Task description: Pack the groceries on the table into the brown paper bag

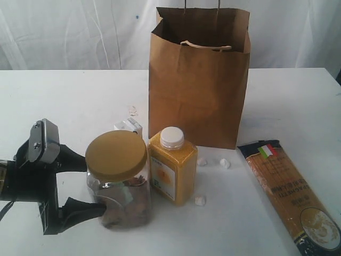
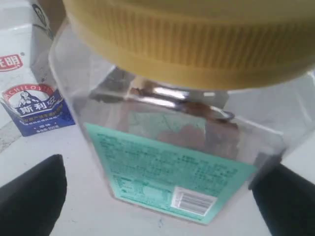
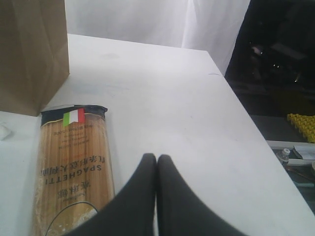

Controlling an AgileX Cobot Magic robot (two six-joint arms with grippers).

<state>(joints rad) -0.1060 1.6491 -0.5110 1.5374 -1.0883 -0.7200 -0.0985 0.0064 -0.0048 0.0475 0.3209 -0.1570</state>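
Left gripper (image 1: 95,186) is spread wide, one black finger on each side of the clear plastic jar with ribbed yellow screw lid (image 1: 117,181). Can't tell whether the fingers touch its wall. The jar stands upright at the near left of the white worktop (image 1: 69,101). It has a faceted body, brown contents, and a teal label with a barcode facing the wrist camera.

Just beside it on the right is the yellow plastic bottle with white cap (image 1: 171,170), upright. The small white-blue carton (image 1: 129,126) sits close behind the jar. Behind both stands the tall brown kraft paper bag with twisted handles (image 1: 200,85), mouth open. Small white crumbs (image 1: 225,163) lie at the bag's foot.

The long flat spaghetti packet with Italian flag (image 1: 290,194) lies at the near right, apart from the bag.

Right gripper (image 3: 156,162) is closed with the fingers pressed together and nothing between them. It hangs over the worktop beside the packet's near end.
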